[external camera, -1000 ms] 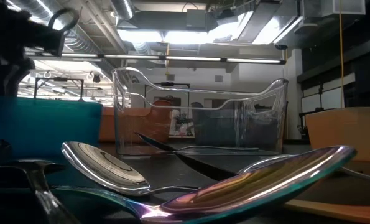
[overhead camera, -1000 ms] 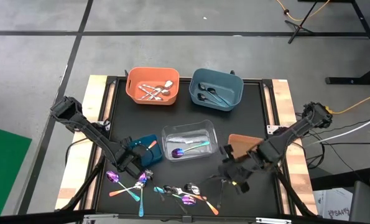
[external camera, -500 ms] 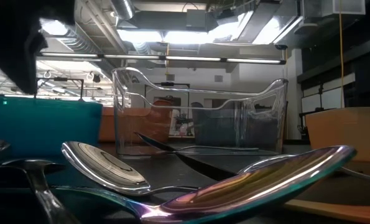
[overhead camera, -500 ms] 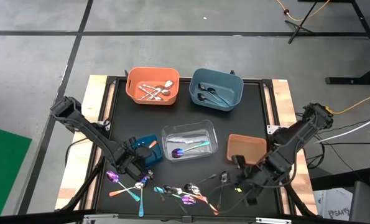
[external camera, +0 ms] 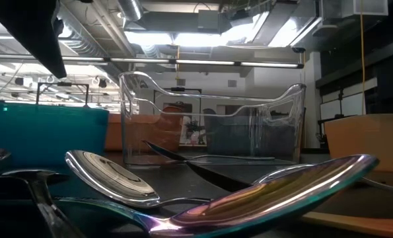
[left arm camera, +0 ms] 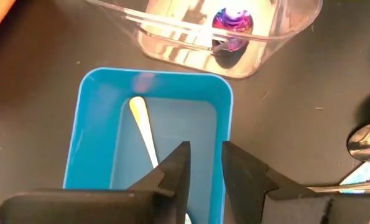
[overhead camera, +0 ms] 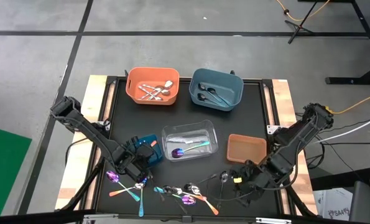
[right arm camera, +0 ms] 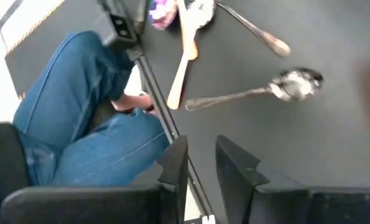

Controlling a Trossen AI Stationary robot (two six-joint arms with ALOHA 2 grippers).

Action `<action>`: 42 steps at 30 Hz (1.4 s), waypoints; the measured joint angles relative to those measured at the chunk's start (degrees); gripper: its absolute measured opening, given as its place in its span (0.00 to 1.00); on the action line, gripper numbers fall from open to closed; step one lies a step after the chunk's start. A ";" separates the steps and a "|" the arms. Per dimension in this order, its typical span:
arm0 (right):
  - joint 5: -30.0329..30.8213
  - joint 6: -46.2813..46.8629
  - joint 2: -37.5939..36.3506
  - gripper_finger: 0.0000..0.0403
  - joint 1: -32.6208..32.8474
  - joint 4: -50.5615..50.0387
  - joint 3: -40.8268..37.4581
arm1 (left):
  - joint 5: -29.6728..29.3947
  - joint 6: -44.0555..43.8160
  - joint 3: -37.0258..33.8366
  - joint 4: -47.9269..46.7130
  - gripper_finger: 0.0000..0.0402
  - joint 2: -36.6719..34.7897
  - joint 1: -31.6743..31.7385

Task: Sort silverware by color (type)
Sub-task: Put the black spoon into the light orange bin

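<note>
Silver spoon [right arm camera: 291,85] lies just beyond the right hand [right arm camera: 201,163], fingers slightly parted, empty.

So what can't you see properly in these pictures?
- Small teal plastic bin: in the left wrist view the left hand covers its near end, so the lower part of the orange-handled utensil inside is hidden.
- Dark cutlery in the blue-grey bin: too small in the high view to tell spoons from forks.
- Seated person in blue jeans: cut off by the right wrist view's edge.
</note>
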 joint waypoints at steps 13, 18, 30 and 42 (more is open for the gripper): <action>4.77 23.65 6.20 0.40 0.00 -3.75 0.00 | -2.91 -0.04 0.00 0.04 0.21 0.00 0.00; 7.58 29.67 10.96 0.41 0.00 -2.24 0.00 | -2.95 -0.07 0.00 0.04 0.21 0.00 -0.02; 6.06 36.29 20.19 0.42 0.00 -0.58 0.00 | -7.06 -0.11 0.00 0.04 0.21 0.00 0.00; 6.10 36.25 25.43 0.42 0.00 2.21 0.00 | -7.06 -0.11 0.00 0.09 0.21 0.00 -0.02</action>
